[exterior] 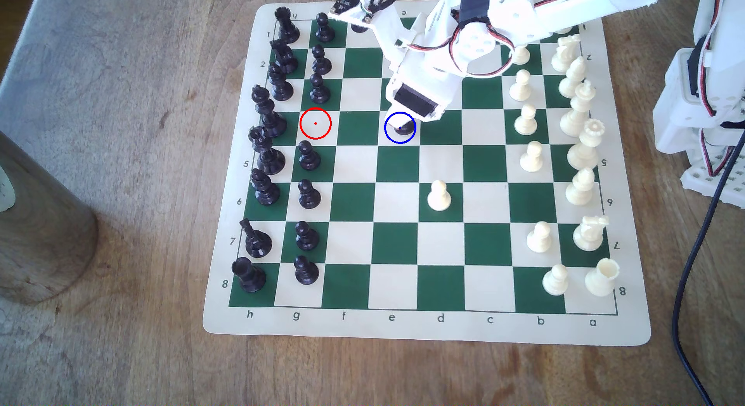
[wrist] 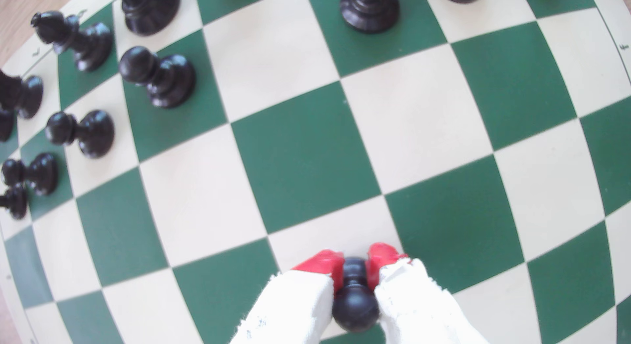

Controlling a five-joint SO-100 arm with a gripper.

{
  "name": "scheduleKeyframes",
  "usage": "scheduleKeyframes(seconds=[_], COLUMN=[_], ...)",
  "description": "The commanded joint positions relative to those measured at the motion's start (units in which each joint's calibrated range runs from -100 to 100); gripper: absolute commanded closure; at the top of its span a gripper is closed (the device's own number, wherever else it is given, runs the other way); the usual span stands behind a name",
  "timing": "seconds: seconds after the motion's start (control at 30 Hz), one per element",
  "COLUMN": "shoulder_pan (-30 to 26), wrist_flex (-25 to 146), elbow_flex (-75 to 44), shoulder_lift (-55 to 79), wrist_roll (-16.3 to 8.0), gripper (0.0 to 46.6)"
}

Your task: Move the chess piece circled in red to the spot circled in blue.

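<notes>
I see the arm reaching in from the upper right of the exterior view, wrist pitched down over the board centre. The tool [wrist: 355,265] is closed on the black pawn [wrist: 355,306], red fingertips [wrist: 324,262] clamping its neck. The pawn's base sits inside the blue-ringed spot [exterior: 400,127]. The red ring [exterior: 315,123] marks a vacant square, centre left.

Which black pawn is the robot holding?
Find the green-and-cream chess mat, then the blue ring near its middle. The black pawn stands there, squeezed in the red-tipped pincer. The other black pawns line up along the exterior view's left.
</notes>
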Motion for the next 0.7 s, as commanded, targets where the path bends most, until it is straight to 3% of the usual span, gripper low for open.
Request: scheduleKeyframes(seconds=[0.0, 0.17, 0.67], shoulder_pan=[-0.03, 0.05, 0.67], wrist_flex=[-0.71, -0.96, 4.12], elbow_flex=[-4.49, -4.76, -4.13], shoulder_lift=[-0.14, 0.29, -5.66], wrist_roll=[-0.24, -0.34, 0.24], gripper=[40.8, 28.1, 24.9])
